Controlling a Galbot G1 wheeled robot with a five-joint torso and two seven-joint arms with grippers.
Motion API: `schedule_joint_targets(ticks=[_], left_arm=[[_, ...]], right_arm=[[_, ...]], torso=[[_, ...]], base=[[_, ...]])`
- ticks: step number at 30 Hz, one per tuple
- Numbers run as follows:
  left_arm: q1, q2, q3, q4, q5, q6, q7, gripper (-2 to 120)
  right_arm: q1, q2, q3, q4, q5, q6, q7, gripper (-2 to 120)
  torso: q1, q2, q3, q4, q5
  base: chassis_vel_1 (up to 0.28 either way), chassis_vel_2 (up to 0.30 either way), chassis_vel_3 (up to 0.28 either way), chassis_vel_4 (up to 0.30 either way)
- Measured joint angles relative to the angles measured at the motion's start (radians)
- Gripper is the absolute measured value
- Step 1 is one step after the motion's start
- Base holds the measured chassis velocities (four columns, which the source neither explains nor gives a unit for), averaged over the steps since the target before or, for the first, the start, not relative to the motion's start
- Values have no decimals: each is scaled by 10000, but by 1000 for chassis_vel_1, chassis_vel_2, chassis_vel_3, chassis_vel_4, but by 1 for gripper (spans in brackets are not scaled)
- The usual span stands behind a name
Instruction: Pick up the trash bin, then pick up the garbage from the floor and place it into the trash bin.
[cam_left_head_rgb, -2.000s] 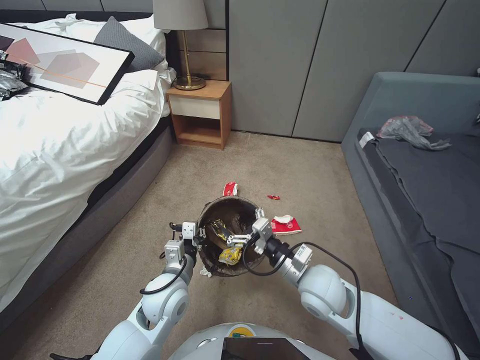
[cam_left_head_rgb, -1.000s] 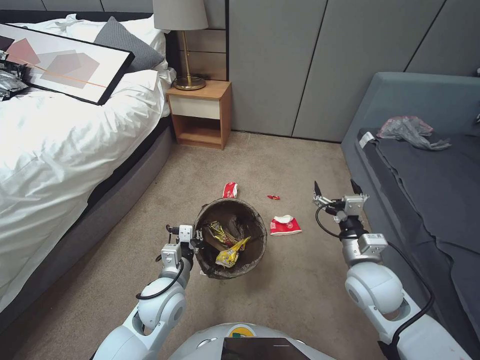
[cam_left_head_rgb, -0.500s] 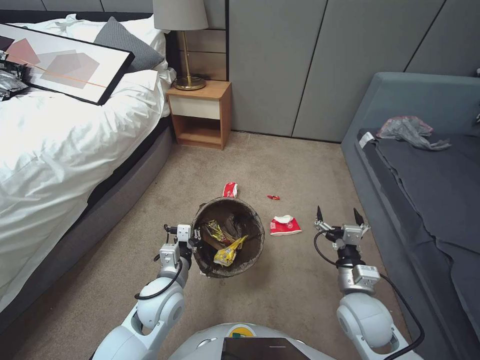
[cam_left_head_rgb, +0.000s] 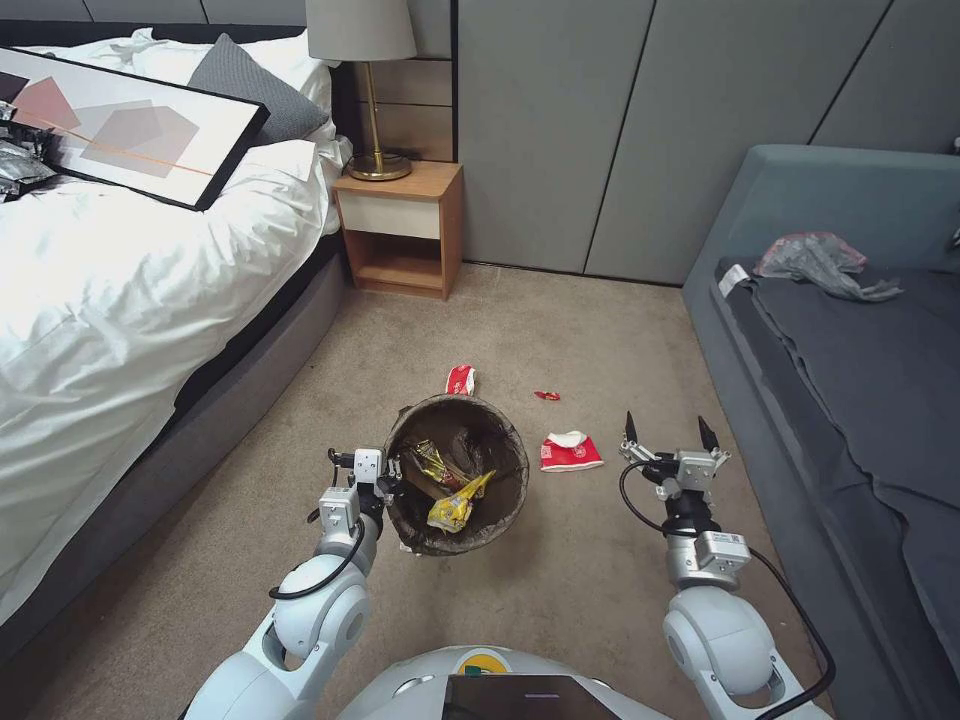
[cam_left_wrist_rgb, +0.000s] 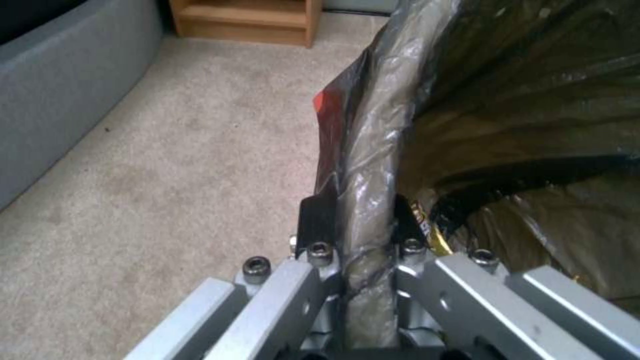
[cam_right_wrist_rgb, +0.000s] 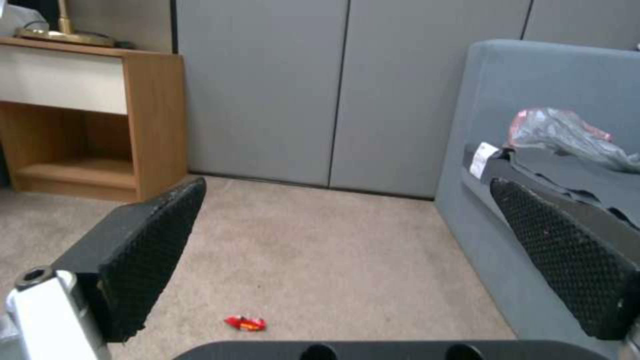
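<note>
Your right tool (cam_left_head_rgb: 667, 432) has left the trash bin (cam_left_head_rgb: 457, 482), its fingers now spread and empty beside the red-and-white wrapper (cam_left_head_rgb: 569, 452); your left tool (cam_left_head_rgb: 385, 478) stays pinching the bin's rim.

No legible txt — none.

bedroom | bed (cam_left_head_rgb: 120, 270) with white duvet, left | nightstand (cam_left_head_rgb: 400, 225) and lamp (cam_left_head_rgb: 365, 80), top centre | grey sofa (cam_left_head_rgb: 850, 330), right | carpet (cam_left_head_rgb: 560, 330)

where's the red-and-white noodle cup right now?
In the head view, the noodle cup lies on the carpet between the trash bin and the open right gripper, toward the robot's right.
</note>
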Motion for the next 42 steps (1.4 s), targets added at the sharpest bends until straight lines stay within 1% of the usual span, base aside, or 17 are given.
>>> schedule_joint_targets(ticks=[5,9,14,16,21,24,25,27,32,39,42], left_arm=[[4,0,-1,-10,-2,0,-1,0],[1,-18,1,-17,-12,0,-3,0],[-15,-38,17,-21,-20,3,-7,0],[-13,-41,33,-21,-23,4,-7,0],[-5,-41,43,-22,-24,5,-7,0],[4,-34,46,-24,-24,6,-9,0],[4,-33,52,-25,-26,6,-7,0],[-2,-33,55,-26,-27,6,-8,0],[-25,-45,57,-25,-33,8,-13,0],[-15,-55,55,-62,-48,18,-21,0],[11,-44,35,-85,-51,19,-23,0]], right_arm=[[66,-2,-17,-5,-6,4,-26,100],[163,-41,-37,1,46,-31,-17,100],[243,-107,-64,19,110,-87,15,100],[266,-121,-75,23,121,-98,31,100],[285,-146,-96,27,128,-120,45,100],[296,-153,-115,28,130,-126,64,100],[308,-152,-128,20,129,-128,86,100],[336,-149,-142,10,127,-129,107,100],[509,-112,-226,-71,85,-109,294,100],[413,-279,-288,108,364,-430,375,100],[317,-625,-220,310,887,-807,380,100]], torso=[[0,0,0,0,0],[-1,0,-1,0,1],[-1,0,1,2,3],[-1,0,1,-2,1],[-1,-1,1,-2,0],[-1,-1,1,2,3],[0,-1,3,-1,-2],[0,-1,2,-1,1],[1,-2,3,0,2],[0,-1,-1,-1,2],[-1,-1,-1,-1,1]], base=[[-57,86,84,-71],[-171,159,154,-155],[-234,204,243,-225],[-252,250,253,-253],[-263,258,255,-262],[-255,257,254,-251],[-237,258,237,-250],[-209,257,237,-235],[-193,186,173,-187],[-10,19,16,-10],[0,0,0,0]])
